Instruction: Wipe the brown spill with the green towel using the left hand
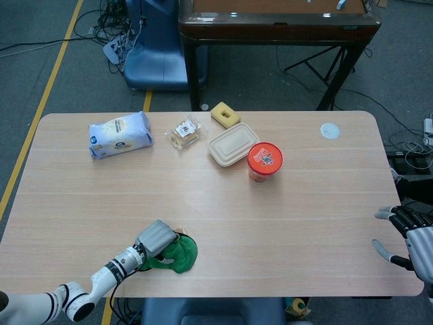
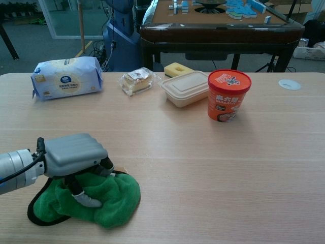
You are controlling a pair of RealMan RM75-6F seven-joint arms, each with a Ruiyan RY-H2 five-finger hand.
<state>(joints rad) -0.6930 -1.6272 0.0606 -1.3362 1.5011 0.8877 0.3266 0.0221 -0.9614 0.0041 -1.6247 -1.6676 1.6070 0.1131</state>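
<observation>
My left hand (image 1: 154,239) (image 2: 76,152) presses down on the green towel (image 1: 178,252) (image 2: 104,201) near the table's front edge, left of centre. Its fingers curl into the cloth. The towel lies bunched over the place of the brown spill, and only a sliver of brown (image 1: 179,230) shows at its far edge in the head view. In the chest view the spill is hidden. My right hand (image 1: 409,237) hovers at the table's right front corner with fingers spread and nothing in it.
At the back of the table (image 1: 304,203) lie a white-blue packet (image 1: 120,134), a wrapped sandwich (image 1: 185,131), a yellow sponge (image 1: 225,114), a beige lidded box (image 1: 233,143), an orange cup (image 1: 264,161) and a small white disc (image 1: 329,130).
</observation>
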